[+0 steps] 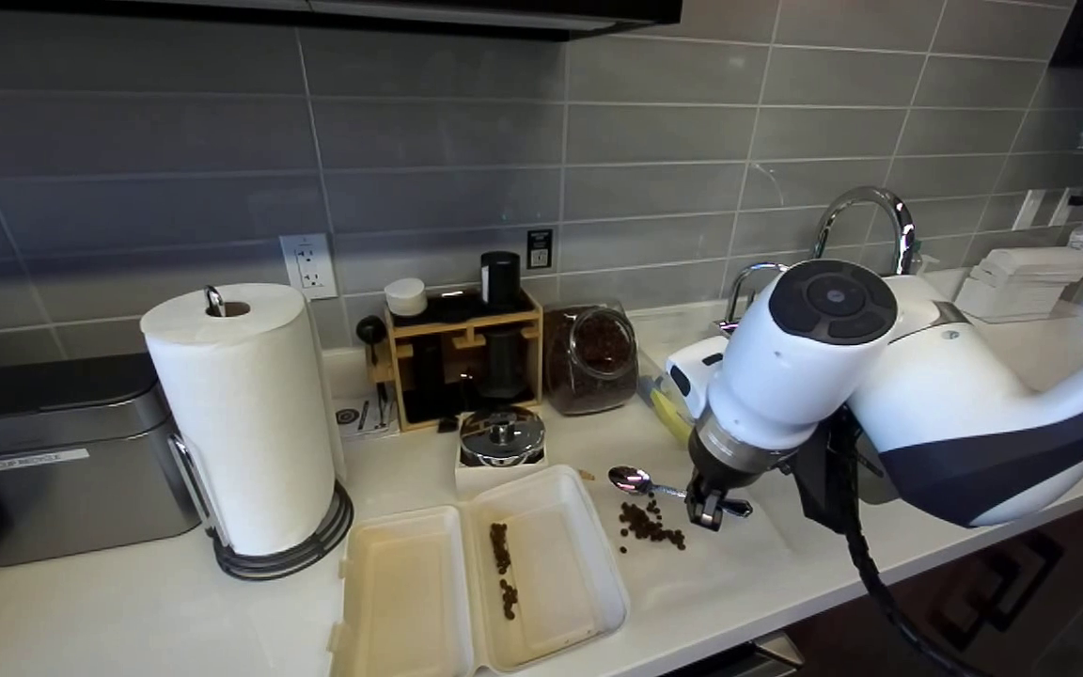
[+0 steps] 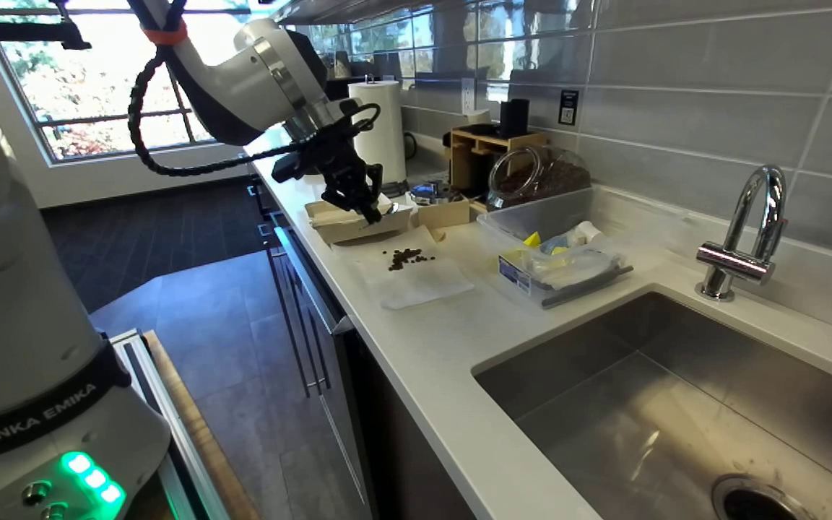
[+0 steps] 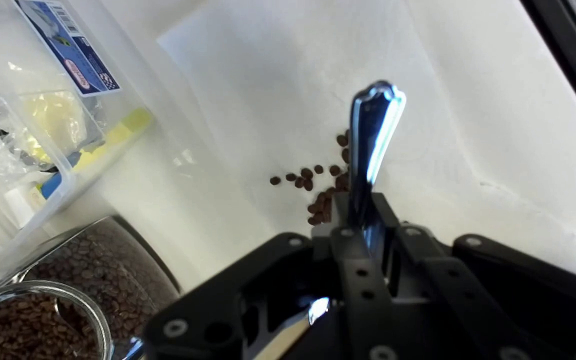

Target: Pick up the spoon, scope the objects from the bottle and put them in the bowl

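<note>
One metal spoon, its handle clamped between the jaws, hangs near the open takeout container, likely held that way to leave its scoop end free for loose coffee beans beside that container.

In the wrist view the gripper covers much of the spoon, the spoon overlaps some of the beans, and the glass jar runs off the left and bottom edges. In an exterior view the bottom edge crops the takeout container, while the arm, cut by the right edge, blocks the lower part of the taller faucet. In an exterior view the sink is cropped at right and bottom, and a bright glint beside the gripper is too small to identify.
</note>
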Robot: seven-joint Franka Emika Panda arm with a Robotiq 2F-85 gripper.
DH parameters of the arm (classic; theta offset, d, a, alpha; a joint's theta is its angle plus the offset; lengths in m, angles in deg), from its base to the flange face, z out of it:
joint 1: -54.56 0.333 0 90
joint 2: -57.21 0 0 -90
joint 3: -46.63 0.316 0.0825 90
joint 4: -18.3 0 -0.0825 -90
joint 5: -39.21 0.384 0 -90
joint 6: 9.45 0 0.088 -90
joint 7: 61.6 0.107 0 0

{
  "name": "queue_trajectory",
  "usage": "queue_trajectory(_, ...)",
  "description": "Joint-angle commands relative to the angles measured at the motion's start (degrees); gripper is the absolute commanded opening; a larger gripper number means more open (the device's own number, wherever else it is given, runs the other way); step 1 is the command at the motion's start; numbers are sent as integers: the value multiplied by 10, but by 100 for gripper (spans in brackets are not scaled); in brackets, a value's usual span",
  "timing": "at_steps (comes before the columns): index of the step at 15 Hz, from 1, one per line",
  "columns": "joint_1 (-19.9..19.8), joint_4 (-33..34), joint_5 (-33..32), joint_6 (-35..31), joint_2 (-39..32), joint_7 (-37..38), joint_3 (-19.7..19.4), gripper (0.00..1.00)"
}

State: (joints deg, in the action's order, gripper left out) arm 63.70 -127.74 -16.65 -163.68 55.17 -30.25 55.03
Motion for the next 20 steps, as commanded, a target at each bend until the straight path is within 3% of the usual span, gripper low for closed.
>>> queue_trajectory(1,-14,22,31,-38,-38,-26,-11,3)
queue_trajectory(11,-68,26,9,-182,-128,53,-80,3)
queue_trajectory(20,-52,31,-19,-226,-165,138,-140,3)
